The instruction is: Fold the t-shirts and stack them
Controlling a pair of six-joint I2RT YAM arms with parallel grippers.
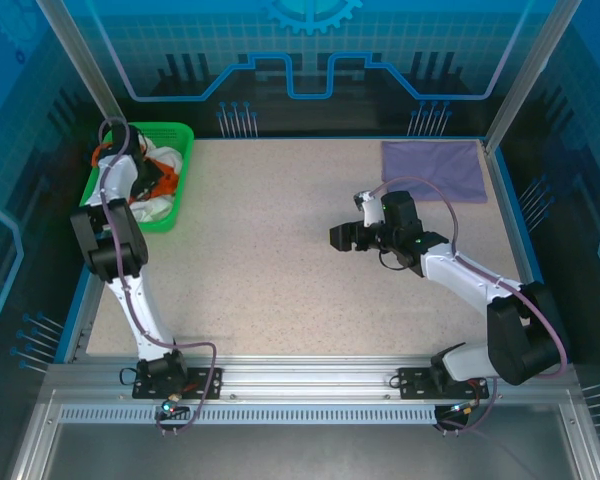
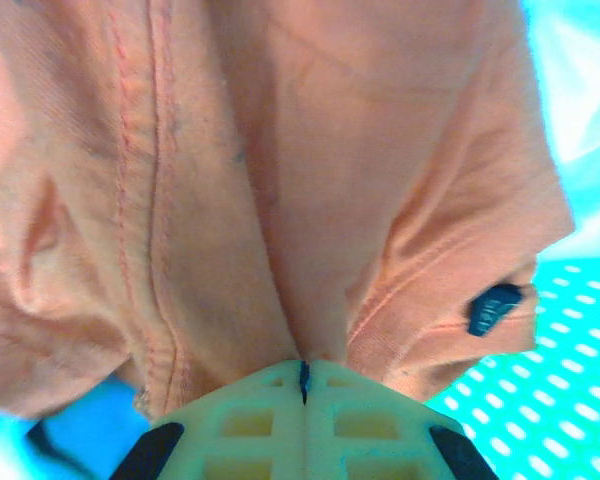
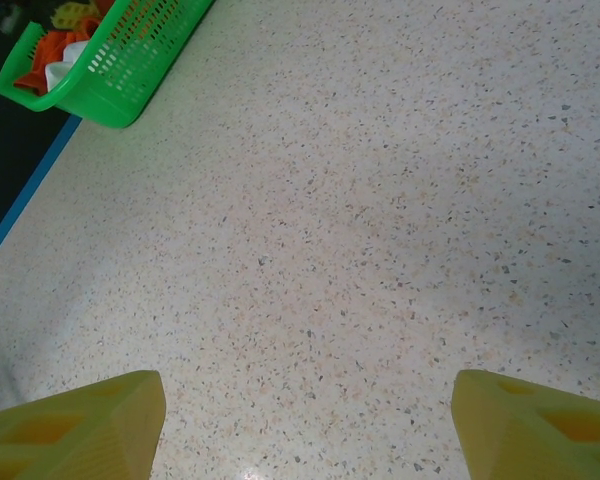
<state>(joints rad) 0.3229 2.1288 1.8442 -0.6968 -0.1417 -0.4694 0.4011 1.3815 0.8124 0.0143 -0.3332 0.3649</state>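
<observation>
While the left arm reached over the green basket (image 1: 165,127) at the far-left corner of the table (image 1: 270,260), the left gripper (image 2: 303,375) was clamped on a fold of the orange t-shirt (image 2: 280,180). Its two pale fingers (image 2: 250,415) were pressed tight together, and the cloth bunched up from between their tips. The wrist view showed stitched seams running across that shirt. White t-shirts (image 1: 167,160) lay crumpled in the same basket beside the orange one.

Further right, over bare tabletop near the middle, the right gripper (image 1: 348,218) hovered with its yellow fingers (image 3: 70,425) spread wide and nothing between them. At the far-right corner, well apart from the left arm, the lavender t-shirt (image 1: 432,170) lay folded flat on the table.
</observation>
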